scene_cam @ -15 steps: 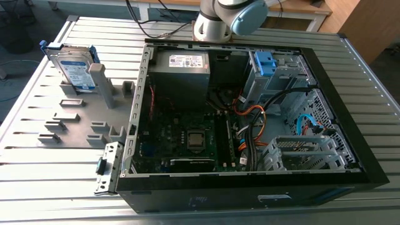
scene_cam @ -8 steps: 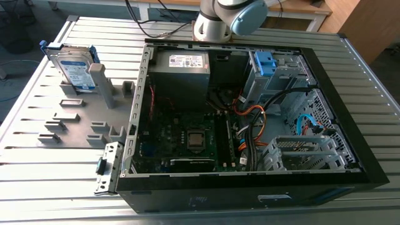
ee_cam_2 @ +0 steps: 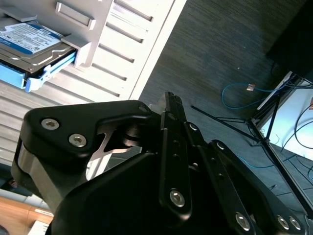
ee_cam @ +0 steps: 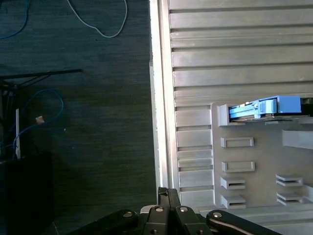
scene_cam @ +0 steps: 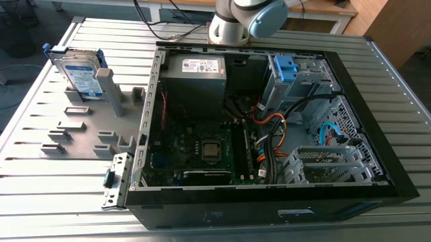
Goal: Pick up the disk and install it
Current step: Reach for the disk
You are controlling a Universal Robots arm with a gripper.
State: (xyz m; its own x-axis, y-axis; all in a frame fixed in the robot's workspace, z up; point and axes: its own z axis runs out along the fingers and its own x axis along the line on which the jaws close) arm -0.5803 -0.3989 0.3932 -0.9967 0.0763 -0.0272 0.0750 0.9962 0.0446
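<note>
Silver slats make up the desk [scene_cam: 397,101], and the open black computer case [scene_cam: 235,214] on it fills the exterior view from the centre out to four o'clock. At nine o'clock of the case lies a grey slotted holder plate [scene_cam: 74,136]. The disk [scene_cam: 79,75] stands on edge in that plate, at ten o'clock in the exterior view, untouched. In the first wrist view we see the gripper [ee_cam: 164,192] by the desk's edge, well apart from the disk, its fingers pressed together on nothing. We judge that an off-centre grip could tip the upright disk or jam it in its slot. The loose orange cables [scene_cam: 269,121] inside the case could also snag it.
</note>
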